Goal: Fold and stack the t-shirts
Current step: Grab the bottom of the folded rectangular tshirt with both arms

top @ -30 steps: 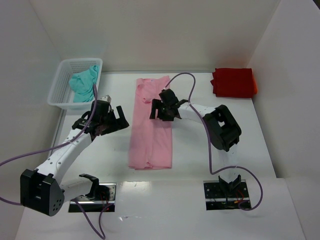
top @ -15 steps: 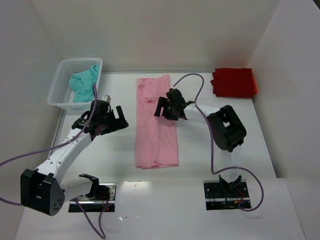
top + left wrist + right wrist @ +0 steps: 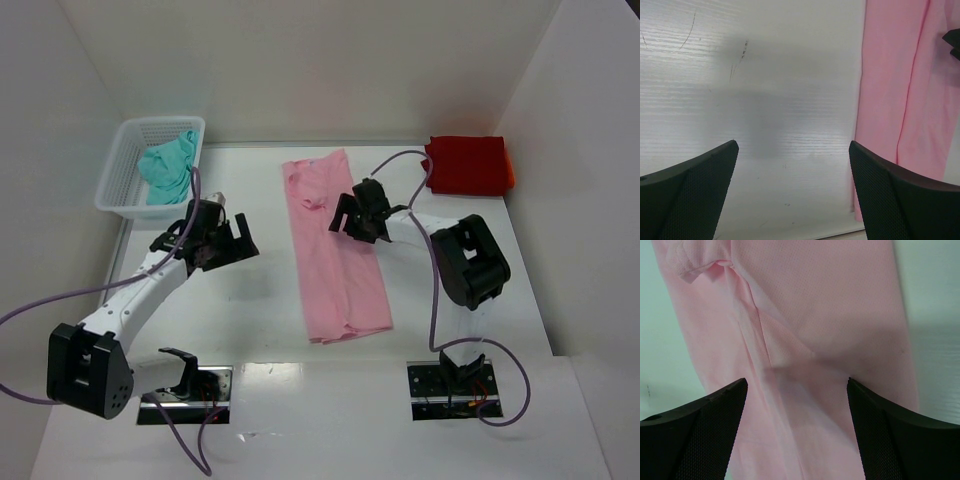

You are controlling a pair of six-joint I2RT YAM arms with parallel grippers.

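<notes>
The light pink t-shirt [image 3: 342, 270] lies folded into a long strip, slanting down the middle of the table. My right gripper [image 3: 356, 215] is open and low over its upper part, with pink cloth [image 3: 815, 315] filling the space between the jaws [image 3: 796, 382]. My left gripper [image 3: 226, 240] is open and empty over bare table [image 3: 792, 145], with the pink shirt's edge [image 3: 890, 75] to its right. The bright red t-shirt [image 3: 468, 165] lies folded at the back right. The teal t-shirt [image 3: 167, 168] sits crumpled in the basket.
The white mesh basket [image 3: 118, 203] stands at the back left. White walls close in the table at the back and on both sides. The right arm's purple cable [image 3: 400, 160] loops over the table near the red shirt.
The pink shirt has slid right, and its lower end has swung further right. My right gripper has moved right with it. My left gripper has barely moved.
</notes>
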